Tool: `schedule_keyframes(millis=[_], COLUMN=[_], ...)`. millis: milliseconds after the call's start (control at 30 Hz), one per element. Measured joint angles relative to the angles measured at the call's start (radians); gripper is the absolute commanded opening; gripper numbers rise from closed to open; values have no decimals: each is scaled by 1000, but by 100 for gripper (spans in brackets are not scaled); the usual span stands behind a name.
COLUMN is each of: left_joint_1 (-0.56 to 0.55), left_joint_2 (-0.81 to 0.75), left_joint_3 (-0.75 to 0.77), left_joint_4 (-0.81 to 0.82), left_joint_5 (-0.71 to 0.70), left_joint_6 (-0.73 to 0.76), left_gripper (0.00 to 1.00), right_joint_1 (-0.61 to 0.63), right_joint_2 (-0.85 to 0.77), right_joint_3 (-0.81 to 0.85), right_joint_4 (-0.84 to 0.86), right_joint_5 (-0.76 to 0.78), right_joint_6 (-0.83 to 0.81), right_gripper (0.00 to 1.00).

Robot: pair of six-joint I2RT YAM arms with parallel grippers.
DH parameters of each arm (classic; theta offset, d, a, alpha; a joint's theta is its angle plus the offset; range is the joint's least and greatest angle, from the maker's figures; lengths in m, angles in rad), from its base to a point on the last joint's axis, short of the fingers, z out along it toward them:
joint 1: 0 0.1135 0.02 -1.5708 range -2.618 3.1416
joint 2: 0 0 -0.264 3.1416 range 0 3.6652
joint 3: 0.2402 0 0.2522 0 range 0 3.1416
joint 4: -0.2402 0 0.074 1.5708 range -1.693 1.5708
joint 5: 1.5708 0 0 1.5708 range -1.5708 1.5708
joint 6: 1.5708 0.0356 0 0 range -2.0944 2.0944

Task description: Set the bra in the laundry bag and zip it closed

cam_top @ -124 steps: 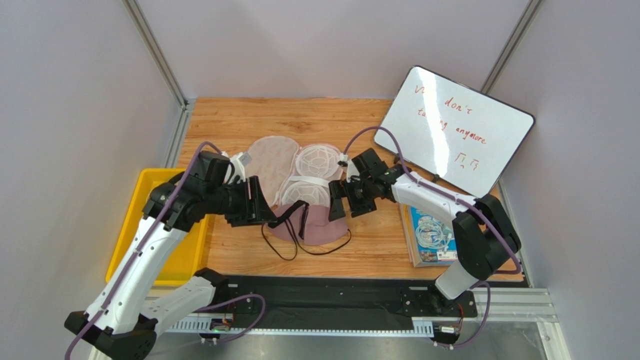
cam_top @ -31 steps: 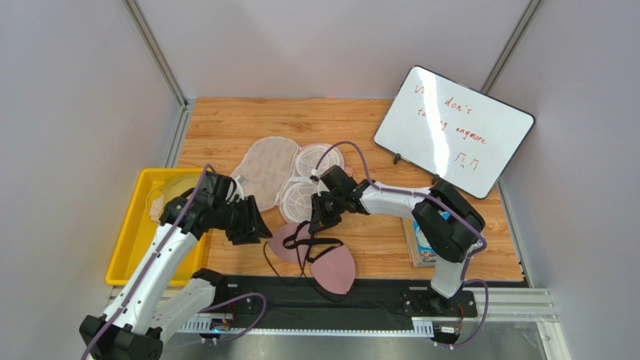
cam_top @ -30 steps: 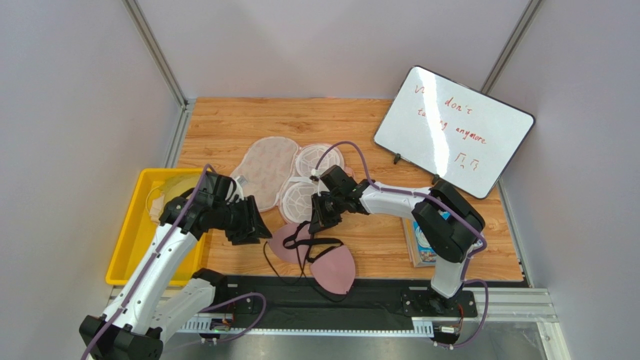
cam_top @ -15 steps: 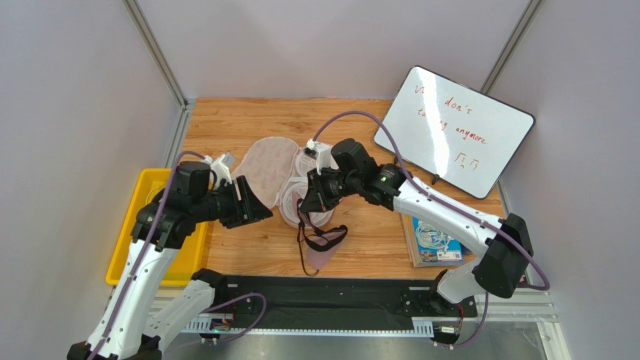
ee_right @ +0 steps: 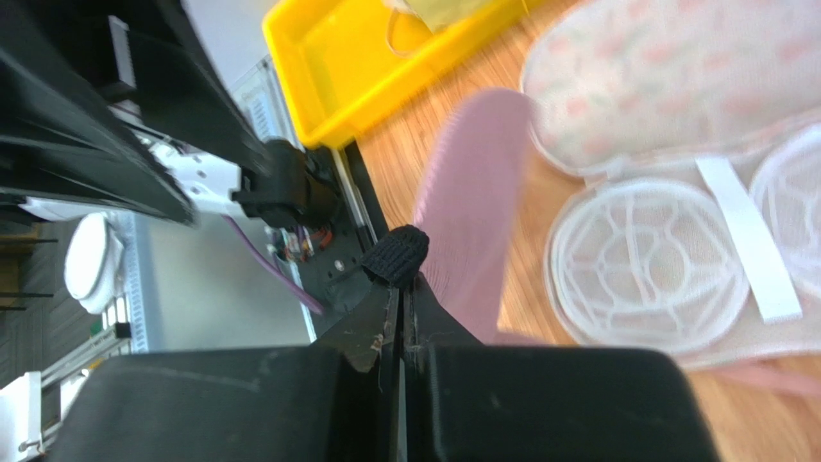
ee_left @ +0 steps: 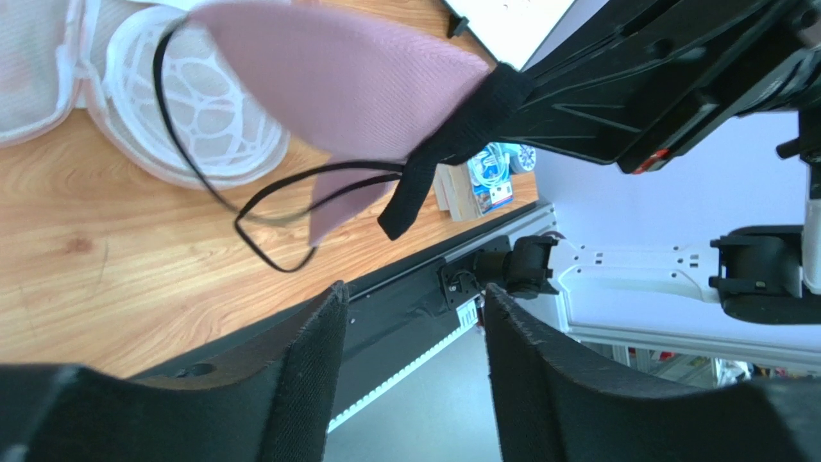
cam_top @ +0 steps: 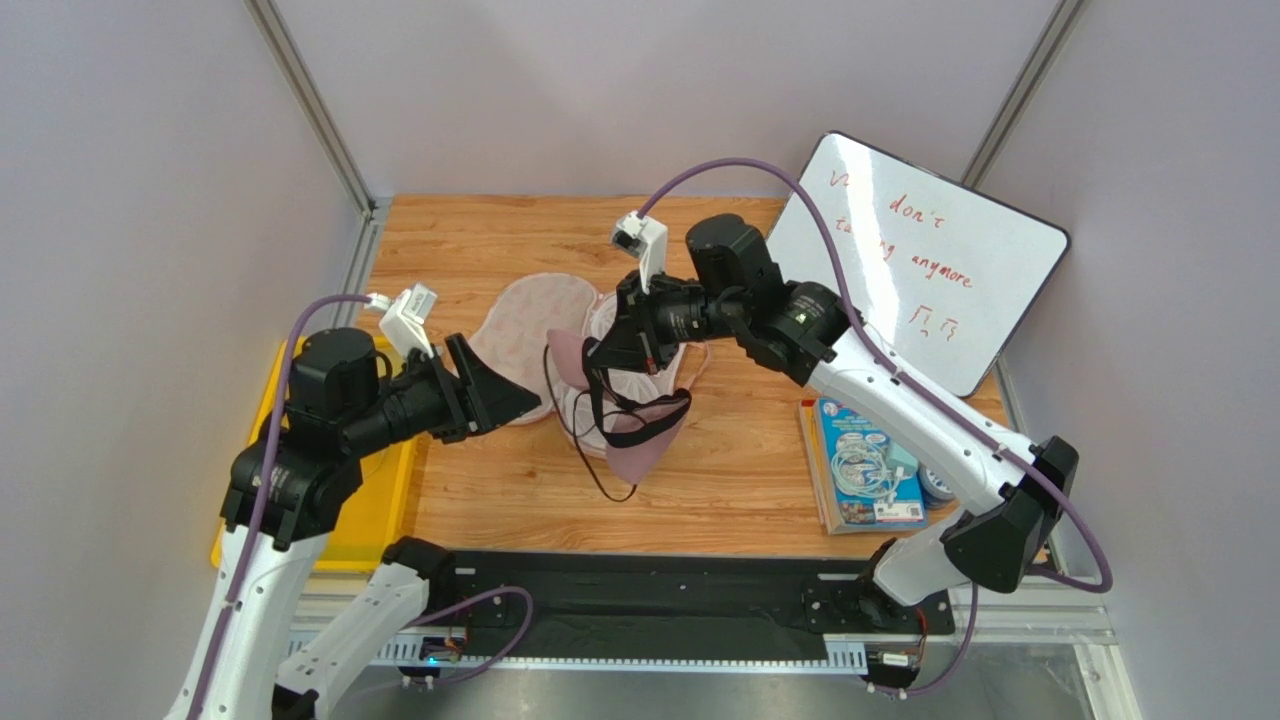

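The dusty-pink bra point(cam_top: 643, 438) hangs in the air by its black band, with my right gripper point(cam_top: 604, 360) shut on that band point(ee_right: 398, 254). One cup point(ee_right: 472, 192) dangles over the near edge of the laundry bag point(cam_top: 519, 323), which lies open on the wooden table. Its beige printed lid point(ee_right: 655, 87) is flipped to the left and its white mesh domes point(ee_right: 650, 265) face up. My left gripper point(cam_top: 504, 398) stands open and empty just left of the bra, level with it. The left wrist view has the cup point(ee_left: 337, 87) and straps above and beyond the left gripper point(ee_left: 414, 294).
A yellow bin point(cam_top: 388, 483) sits at the table's left edge under my left arm, with pale garments point(ee_right: 434, 10) in it. A whiteboard point(cam_top: 909, 255) leans at the back right. A blue packet point(cam_top: 864, 465) lies at the right front.
My right gripper has lifted the bra off the front of the table and carried it up and back over the bag. My left arm has risen and its jaws have widened.
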Motion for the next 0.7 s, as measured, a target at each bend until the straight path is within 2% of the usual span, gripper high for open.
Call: schedule_keyframes(millis=[200,400,533,700], left_joint_1=[0,0,0,0], left_joint_2=[-16,-11,-8,54], left_joint_3=[11,152,188,164], left_joint_4=[72,83,114,152], left_joint_5=[16,45,174,393], left_joint_6=[38,206,303,348], left_gripper=[66,65,65,65], right_joint_1=[-12,-31,-32,-32], right_joint_2=[42,47,45,35], right_joint_3=[119,121,98,65], right_joint_4=[8,7,3,-11], right_joint_5=[-129,-332,-470,-600], right_joint_6=[42,102,138,173], right_gripper=[0,0,0,0])
